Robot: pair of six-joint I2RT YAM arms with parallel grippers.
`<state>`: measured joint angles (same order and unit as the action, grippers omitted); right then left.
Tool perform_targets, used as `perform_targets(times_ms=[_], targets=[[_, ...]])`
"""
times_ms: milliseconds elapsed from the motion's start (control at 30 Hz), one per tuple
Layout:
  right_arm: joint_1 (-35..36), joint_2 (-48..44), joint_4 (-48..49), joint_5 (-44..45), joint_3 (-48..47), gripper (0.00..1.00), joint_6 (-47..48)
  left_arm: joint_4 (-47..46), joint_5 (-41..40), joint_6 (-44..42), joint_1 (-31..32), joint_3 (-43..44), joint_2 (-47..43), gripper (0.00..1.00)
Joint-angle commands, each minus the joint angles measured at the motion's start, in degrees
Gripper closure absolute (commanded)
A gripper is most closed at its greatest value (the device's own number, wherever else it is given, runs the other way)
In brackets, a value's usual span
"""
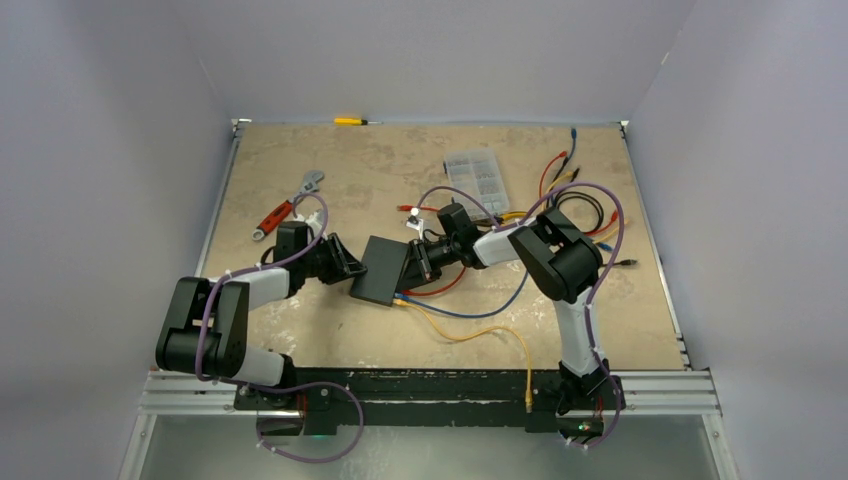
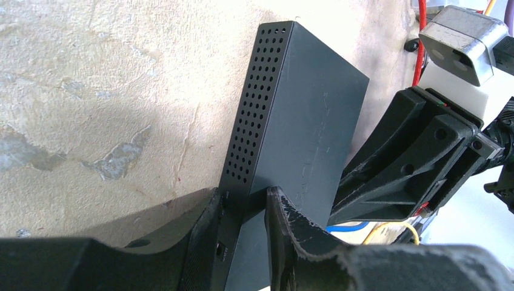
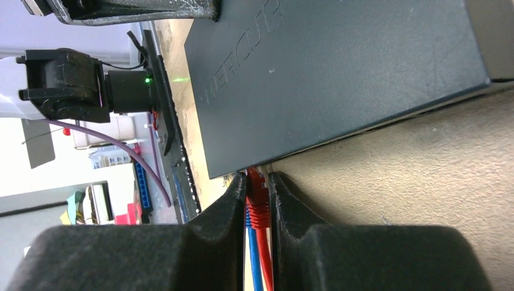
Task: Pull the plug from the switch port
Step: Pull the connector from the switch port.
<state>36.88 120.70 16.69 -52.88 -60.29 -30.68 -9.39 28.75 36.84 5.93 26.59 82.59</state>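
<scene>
Tan mottled tabletop [image 1: 300,180]. We note the right gripper [image 3: 257,180] pinched on the red plug [image 3: 258,203], its tip at the port edge of the switch [image 3: 339,66], with a blue cable [image 3: 250,254] alongside. Opposite, the left gripper [image 2: 242,203] clamps the switch's other end. It lies mid-table between both arms.

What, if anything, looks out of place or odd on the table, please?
Nothing looks damaged or spilled. The only untidiness is the tangle of loose coloured cables sprawled right of the flat matte-black switch, which sits skewed to the edges of the beige table.
</scene>
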Motion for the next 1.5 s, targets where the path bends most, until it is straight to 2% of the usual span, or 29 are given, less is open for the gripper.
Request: perform_targets(times_ms=[0, 700, 1467], targets=[[0.84, 0.73, -6.45, 8.44, 2.81, 1.00, 4.34, 6.93, -6.02, -1.68, 0.13, -1.16, 3.17, 0.85], [-0.20, -2.32, -7.81, 10.24, 6.61, 1.00, 6.24, 6.92, -6.38, -1.51, 0.13, -1.24, 3.92, 0.89], [-4.44, -4.26, -9.76, 11.54, 9.02, 1.00, 8.95, 6.75, -6.64, -1.37, 0.13, -1.43, 4.21, 0.90]])
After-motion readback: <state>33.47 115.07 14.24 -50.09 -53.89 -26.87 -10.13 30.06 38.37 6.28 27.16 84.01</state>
